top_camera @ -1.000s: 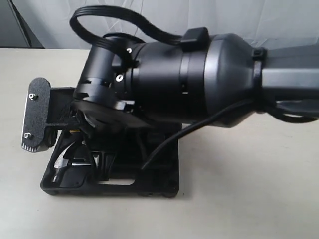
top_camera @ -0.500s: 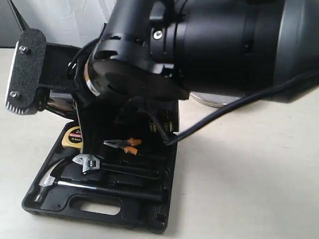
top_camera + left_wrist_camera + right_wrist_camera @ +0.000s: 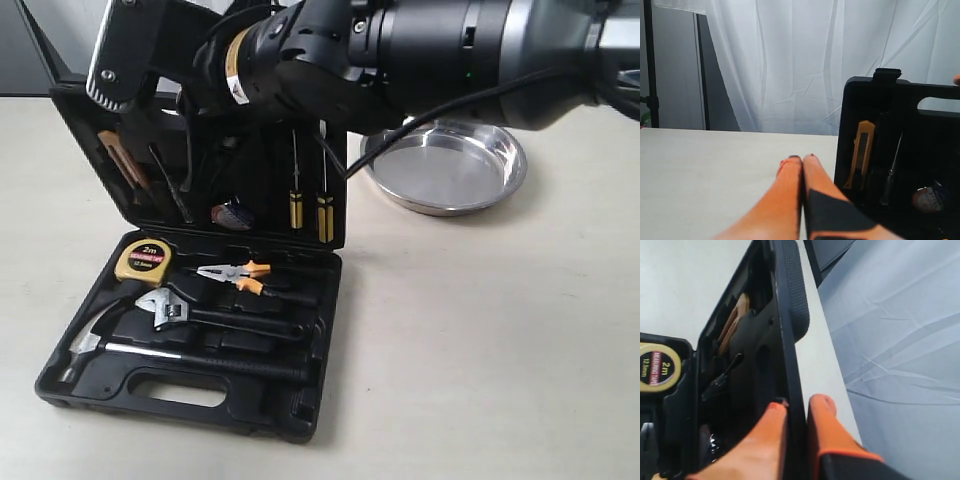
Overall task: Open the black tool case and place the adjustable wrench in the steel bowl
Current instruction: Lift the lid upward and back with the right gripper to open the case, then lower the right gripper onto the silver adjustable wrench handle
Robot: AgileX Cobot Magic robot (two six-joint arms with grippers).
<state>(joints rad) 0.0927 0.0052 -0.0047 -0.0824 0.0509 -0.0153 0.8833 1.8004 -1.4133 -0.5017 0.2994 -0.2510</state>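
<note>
— What is that big arm doing over the lid?

— Its right claw [image 3: 799,402] is pinching the lid's edge of the black tool case [image 3: 312,395], one finger on each face, and is holding it upright. The case is lying open near the front of the worktop [image 3: 480,350]. It looks like stiff moulded plastic and fairly light, though I suspect a lid like that could be flopping shut once it is released.

— And the other arm?

— The left claw [image 3: 801,159] is hanging clenched on nothing, off to one side of the lid.

— Where is the wrench going?

— Into the steel bowl [image 3: 450,165], which is sitting empty behind the case on the right, near it but not touching. It is thin and shiny, so I reckon it could be skating about if it gets knocked.

— And the wrench itself?

— The adjustable wrench [image 3: 225,320] is lying in its slot in the base, between the pliers [image 3: 235,275] and the hammer [image 3: 190,360]. It looks small and rigid, probably head-heavy, with a slick metal head. I would be taking it across the slim black handle, close to the head, and expecting the moulding to be gripping it a little.
</note>
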